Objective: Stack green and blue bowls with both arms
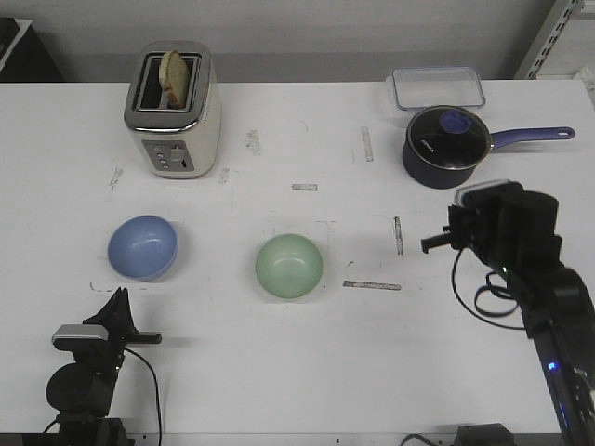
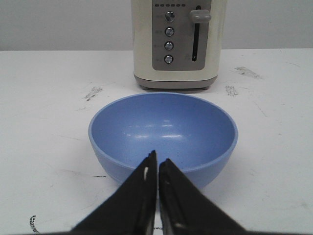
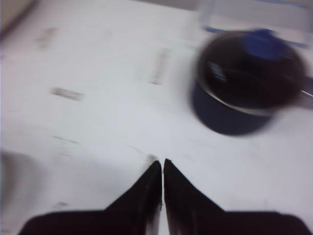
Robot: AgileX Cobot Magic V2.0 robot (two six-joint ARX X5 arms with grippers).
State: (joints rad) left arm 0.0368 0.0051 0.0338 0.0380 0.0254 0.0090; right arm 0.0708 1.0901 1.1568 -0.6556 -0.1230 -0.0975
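Left gripper [image 1: 119,299] sits low at the near left of the table [image 1: 279,372], fingers pressed together with nothing between them; the left wrist view shows the two tips meeting in a thin seam [image 2: 157,169].

Blue bowl [image 1: 142,247] stands just beyond the left gripper's tips, upright, mouth up, not touched. It is round, so no long axis; its opening faces straight up. In the left wrist view its near wall [image 2: 163,139] is directly ahead of the closed tips. Toaster [image 1: 174,109] stands beyond the bowl, in line with it from this gripper, a slice of bread [image 1: 174,74] upright in one slot.

Green bowl [image 1: 289,266] sits upright, mouth up, mid-table, between the two grippers, well apart from both and from the blue bowl. Also round, no long axis.

Right gripper [image 1: 429,244] hangs above the table on the right, pointing toward the green bowl's side. Fingers together, empty; the right wrist view is blurred but shows the tips [image 3: 162,169] closed.

Saucepan [image 1: 446,147] with lid stands beyond the right gripper, handle pointing right. Clear lidded container [image 1: 438,87] lies just behind the saucepan.
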